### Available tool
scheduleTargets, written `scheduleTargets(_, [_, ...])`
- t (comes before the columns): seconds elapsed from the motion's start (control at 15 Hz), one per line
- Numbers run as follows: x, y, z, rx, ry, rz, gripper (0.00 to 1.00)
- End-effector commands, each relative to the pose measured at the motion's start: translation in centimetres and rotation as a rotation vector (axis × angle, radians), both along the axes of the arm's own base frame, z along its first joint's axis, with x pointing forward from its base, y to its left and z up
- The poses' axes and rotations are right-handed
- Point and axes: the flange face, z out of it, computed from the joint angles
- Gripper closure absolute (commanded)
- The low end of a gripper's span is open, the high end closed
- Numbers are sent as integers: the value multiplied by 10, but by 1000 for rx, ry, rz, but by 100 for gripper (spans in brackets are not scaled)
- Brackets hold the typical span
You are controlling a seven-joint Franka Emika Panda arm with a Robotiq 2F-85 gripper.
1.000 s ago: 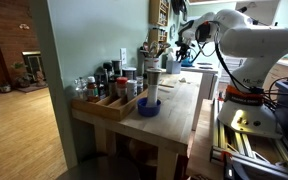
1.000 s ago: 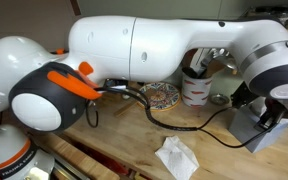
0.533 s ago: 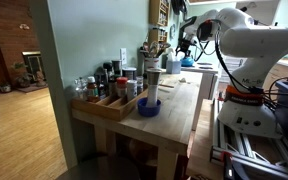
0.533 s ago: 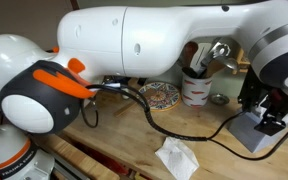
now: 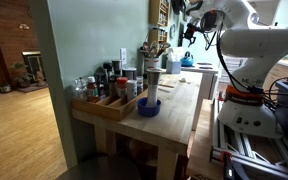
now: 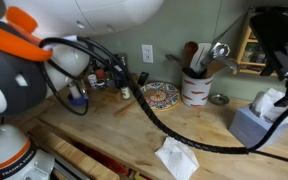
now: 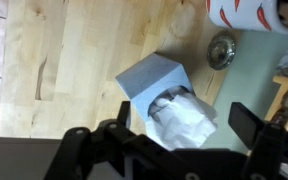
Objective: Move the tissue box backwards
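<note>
On the bench point(image 7: 64, 60), near the white crock point(image 6: 195, 90) stuffed with utensils, sits the blue-grey tissue box point(image 7: 152, 78), a white tissue point(image 7: 184, 120) puffing out its top; gripper point(image 7: 164, 135) hovers right over it, jaws spread wide, holding nothing.

Wooden table point(image 6: 104, 125) carries tissue box point(image 6: 250, 124), crumpled tissue point(image 6: 176, 158) (white), utensil crock point(image 6: 195, 88) and patterned dish point(image 6: 161, 95).
</note>
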Motion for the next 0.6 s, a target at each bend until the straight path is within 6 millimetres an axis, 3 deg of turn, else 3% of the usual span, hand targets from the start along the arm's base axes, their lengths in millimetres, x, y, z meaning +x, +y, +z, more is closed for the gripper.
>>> scheduleTargets(0.0, [-6,20,39,-47,12,198,0])
scheduleTargets(0.27, [-12,33,67,-128,28,410,0])
scheduleTargets(0.53, [-25,39,79,-215,36,630,0])
